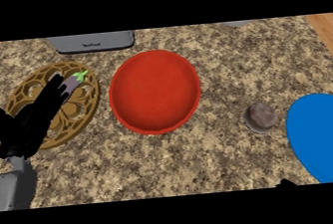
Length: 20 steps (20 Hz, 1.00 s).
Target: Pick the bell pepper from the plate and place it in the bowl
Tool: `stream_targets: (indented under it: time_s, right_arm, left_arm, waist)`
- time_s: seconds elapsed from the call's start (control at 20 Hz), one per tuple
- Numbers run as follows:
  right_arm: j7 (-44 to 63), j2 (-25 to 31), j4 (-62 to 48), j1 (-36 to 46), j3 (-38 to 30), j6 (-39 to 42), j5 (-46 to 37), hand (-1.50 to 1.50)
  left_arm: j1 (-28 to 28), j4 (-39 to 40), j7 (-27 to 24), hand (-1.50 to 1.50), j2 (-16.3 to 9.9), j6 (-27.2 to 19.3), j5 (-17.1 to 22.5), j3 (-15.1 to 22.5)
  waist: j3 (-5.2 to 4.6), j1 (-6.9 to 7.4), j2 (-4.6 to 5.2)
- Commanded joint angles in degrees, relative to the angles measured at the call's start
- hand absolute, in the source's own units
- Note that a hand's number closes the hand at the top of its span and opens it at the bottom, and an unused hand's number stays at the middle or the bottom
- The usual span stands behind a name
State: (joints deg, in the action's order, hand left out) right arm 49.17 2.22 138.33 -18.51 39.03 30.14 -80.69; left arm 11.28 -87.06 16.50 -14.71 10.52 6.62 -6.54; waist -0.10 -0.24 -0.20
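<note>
1. Left hand low at left, fingers straight and spread wide, holding nothing, over gold openwork plate.
2. Reach step: purple, green-stemmed vegetable on plate, just past fingertips; needs closing round it.
3. Red bowl beside plate, next on tabletop.
4. Right hand barely visible at bottom edge; cannot tell its state.

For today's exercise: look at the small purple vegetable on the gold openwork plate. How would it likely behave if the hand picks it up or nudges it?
The purple vegetable looks smooth and glossy, so it may slip between fingers. Its rounded, elongated shape suggests that it would roll sideways if nudged. It lies on the gold plate, whose openwork could catch it or let it rock. The left hand reaches over it.
</note>
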Motion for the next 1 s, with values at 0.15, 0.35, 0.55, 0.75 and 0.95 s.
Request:
stream_targets:
  time_s: [0.15,0.35,0.55,0.75,0.95]
  right_arm:
    - [15.17,-2.16,8.49,13.28,10.70,15.00,-4.20,1.50]
    - [19.70,-2.17,3.37,21.04,11.39,12.51,0.77,1.50]
    - [18.68,-2.06,5.12,19.94,11.39,5.13,4.86,1.50]
    - [19.58,-2.00,0.00,22.75,8.46,-0.86,6.76,1.50]
    - [19.31,-1.95,-1.04,26.27,6.80,-1.70,7.07,1.50]
  left_arm:
    - [-1.07,-1.43,0.27,0.00,0.25,0.51,0.05,0.21]
    - [2.42,2.71,-0.52,0.00,-0.48,1.40,0.20,-0.55]
    - [1.43,1.66,-1.55,0.00,1.36,-0.20,-1.02,0.54]
    - [2.65,0.93,0.28,0.00,-0.42,2.20,1.11,-0.26]
    - [2.63,2.17,-1.11,0.00,0.03,2.55,0.15,0.70]
  waist:
    - [-0.06,0.90,0.14]
    - [-0.13,0.99,0.51]
    - [-0.13,1.19,0.59]
    - [-0.13,2.50,0.93]
    - [-0.23,2.93,1.29]
